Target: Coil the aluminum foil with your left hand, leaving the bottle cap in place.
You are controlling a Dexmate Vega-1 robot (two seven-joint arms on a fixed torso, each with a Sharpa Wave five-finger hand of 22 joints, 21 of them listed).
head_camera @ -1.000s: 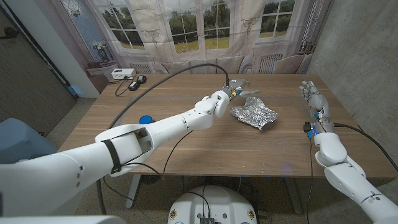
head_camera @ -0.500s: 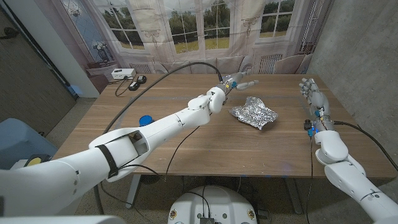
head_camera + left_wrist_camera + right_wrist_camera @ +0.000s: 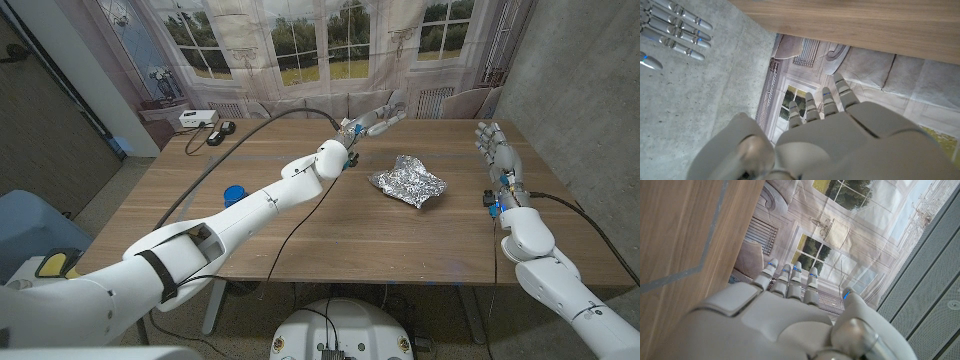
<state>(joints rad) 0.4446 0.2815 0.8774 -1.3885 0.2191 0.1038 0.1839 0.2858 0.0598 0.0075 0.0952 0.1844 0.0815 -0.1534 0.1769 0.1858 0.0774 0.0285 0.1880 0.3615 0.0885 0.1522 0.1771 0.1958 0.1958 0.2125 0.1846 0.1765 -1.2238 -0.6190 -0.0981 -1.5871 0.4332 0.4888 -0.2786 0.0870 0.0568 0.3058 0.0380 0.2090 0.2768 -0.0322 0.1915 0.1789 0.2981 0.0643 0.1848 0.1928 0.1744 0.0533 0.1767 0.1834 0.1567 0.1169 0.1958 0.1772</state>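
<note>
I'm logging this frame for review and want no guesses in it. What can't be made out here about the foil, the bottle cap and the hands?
- Foil: head view; its crumpled folds hide the underside and far side.
- Bottle cap: head view; too small to tell which way up it lies, and the left arm partly covers it.
- Left hand: left wrist view; its own palm hides the back.
- Right hand: right wrist view; its own palm hides the back.
</note>
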